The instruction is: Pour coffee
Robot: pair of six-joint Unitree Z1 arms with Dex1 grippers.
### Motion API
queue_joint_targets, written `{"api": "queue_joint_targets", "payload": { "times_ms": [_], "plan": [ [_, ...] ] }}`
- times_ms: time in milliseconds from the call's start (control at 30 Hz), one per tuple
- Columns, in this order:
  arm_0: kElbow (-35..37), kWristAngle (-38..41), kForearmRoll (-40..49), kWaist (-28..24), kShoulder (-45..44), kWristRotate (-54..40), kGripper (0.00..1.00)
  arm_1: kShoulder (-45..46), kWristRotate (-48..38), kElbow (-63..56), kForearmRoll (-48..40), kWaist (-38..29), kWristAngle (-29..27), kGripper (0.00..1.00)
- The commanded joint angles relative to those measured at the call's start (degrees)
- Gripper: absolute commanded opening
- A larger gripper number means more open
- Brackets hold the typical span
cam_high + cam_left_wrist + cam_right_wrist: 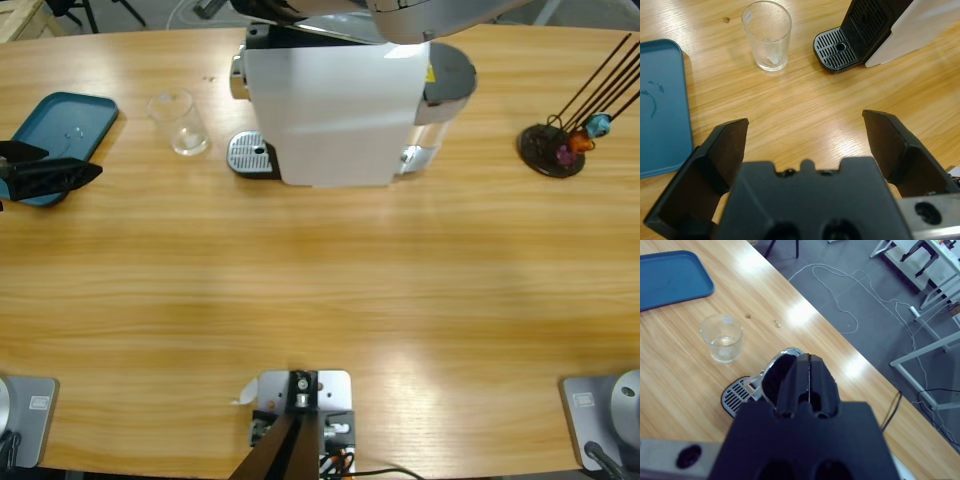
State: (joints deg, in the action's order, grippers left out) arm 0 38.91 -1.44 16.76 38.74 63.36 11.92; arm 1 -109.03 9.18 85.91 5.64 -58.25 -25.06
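Observation:
The white coffee machine point(330, 110) stands at the back middle, its black drip tray point(250, 156) empty. An empty clear glass point(178, 122) stands upright on the table just left of that tray, and shows too in the left wrist view point(766, 35). My left gripper point(805, 120) is open with nothing in it. It hovers at the table's left edge point(70, 165) and points toward the glass and the drip tray point(837, 47). My right gripper point(809, 362) is shut above the machine's silver lever point(777, 360). Below it are the glass point(722, 337) and the drip tray point(737, 397).
A blue tray point(60, 125) lies at the far left, partly under the left gripper. A black capsule stand point(555, 148) with thin rods sits at the back right. The right arm's silver elbow point(430, 15) hangs over the machine's top.

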Motion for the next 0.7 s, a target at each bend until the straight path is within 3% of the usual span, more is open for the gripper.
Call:
{"api": "queue_joint_targets", "payload": {
  "times_ms": [33,533,700],
  "plan": [
    [-2.3,0.3,-0.6,-0.4,1.0,-0.6,0.987,-8.0,-2.8,-6.8,-1.2,-1.7,2.8,0.000],
    [-2.3,0.7,-0.4,-0.4,1.0,-0.6,0.987,-6.7,-4.1,-15.2,-7.0,-1.7,2.6,0.000],
    [-2.3,0.6,-0.4,-0.4,1.0,-0.6,0.988,-1.2,-3.6,-15.0,-5.8,-1.7,1.8,0.000]
  ]
}}
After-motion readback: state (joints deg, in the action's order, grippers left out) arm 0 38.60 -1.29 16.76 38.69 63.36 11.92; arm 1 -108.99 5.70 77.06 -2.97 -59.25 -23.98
